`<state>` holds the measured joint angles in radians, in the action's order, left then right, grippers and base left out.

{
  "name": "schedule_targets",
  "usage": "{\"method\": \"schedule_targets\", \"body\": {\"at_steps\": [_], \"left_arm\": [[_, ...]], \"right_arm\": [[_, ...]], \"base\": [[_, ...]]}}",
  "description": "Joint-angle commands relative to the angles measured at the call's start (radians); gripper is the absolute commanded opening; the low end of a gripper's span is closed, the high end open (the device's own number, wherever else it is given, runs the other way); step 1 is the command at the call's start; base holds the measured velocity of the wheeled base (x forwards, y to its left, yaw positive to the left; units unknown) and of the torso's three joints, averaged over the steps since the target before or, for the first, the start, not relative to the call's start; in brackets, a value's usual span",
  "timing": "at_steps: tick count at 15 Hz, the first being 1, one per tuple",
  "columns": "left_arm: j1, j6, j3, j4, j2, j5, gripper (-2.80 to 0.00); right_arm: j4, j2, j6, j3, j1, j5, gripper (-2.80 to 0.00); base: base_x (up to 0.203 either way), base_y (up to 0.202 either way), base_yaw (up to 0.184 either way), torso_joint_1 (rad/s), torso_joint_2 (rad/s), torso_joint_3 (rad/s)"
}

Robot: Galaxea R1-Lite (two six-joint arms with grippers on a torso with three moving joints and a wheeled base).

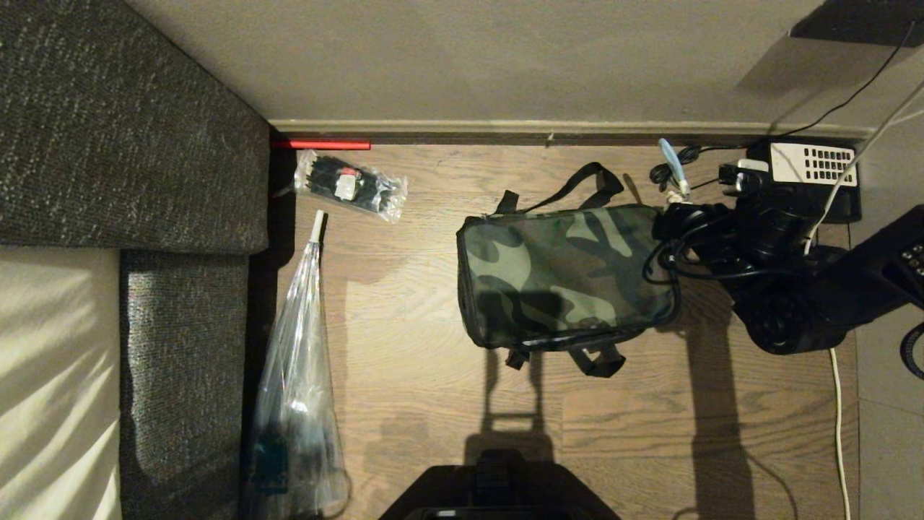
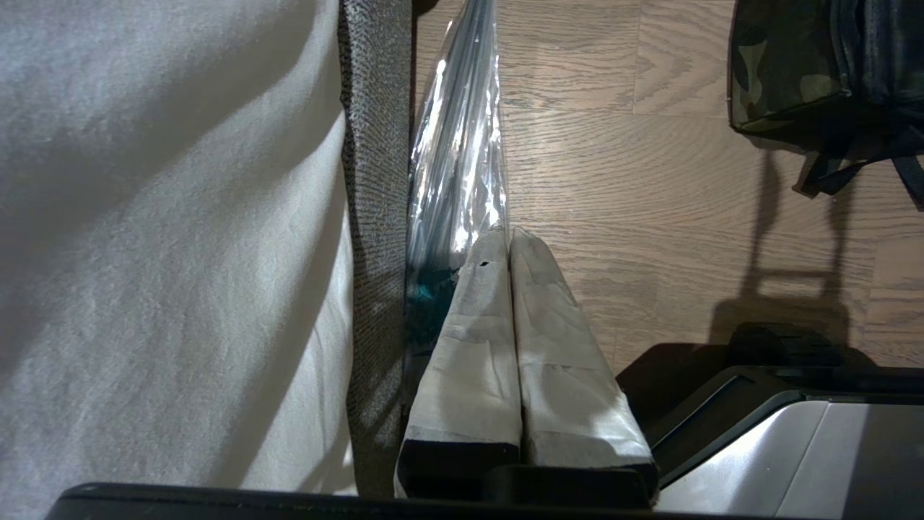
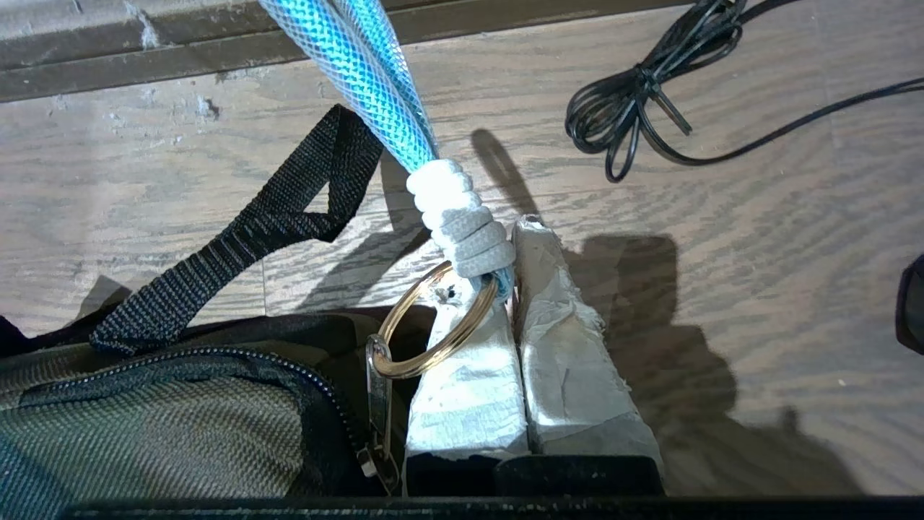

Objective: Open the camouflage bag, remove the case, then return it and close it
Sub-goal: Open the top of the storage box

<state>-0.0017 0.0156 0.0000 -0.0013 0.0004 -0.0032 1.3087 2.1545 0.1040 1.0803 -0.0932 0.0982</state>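
Over at the camouflage bag's far corner, right gripper pinched shut on the blue-cord zip pull. Still zipped up, case not out yet, so basically everything left. Left gripper parked shut, empty.

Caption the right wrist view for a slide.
Shut right gripper pinching the blue mesh pull cord tied to the metal key ring on the camouflage bag zipper.
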Motion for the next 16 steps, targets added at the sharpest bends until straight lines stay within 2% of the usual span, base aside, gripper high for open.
{"method": "schedule_targets", "body": {"at_steps": [1, 16], "left_arm": [[0.0, 0.0, 0.0, 0.0, 0.0, 0.001, -2.8], [0.0, 0.0, 0.0, 0.0, 0.0, 0.0, -2.8]], "right_arm": [[0.008, 0.007, 0.0, 0.022, 0.001, -0.003, -2.8], [0.014, 0.01, -0.005, 0.048, -0.002, -0.014, -2.8]], "base": [[0.0, 0.0, 0.0, 0.0, 0.0, 0.0], [0.0, 0.0, 0.0, 0.0, 0.0, 0.0]]}}
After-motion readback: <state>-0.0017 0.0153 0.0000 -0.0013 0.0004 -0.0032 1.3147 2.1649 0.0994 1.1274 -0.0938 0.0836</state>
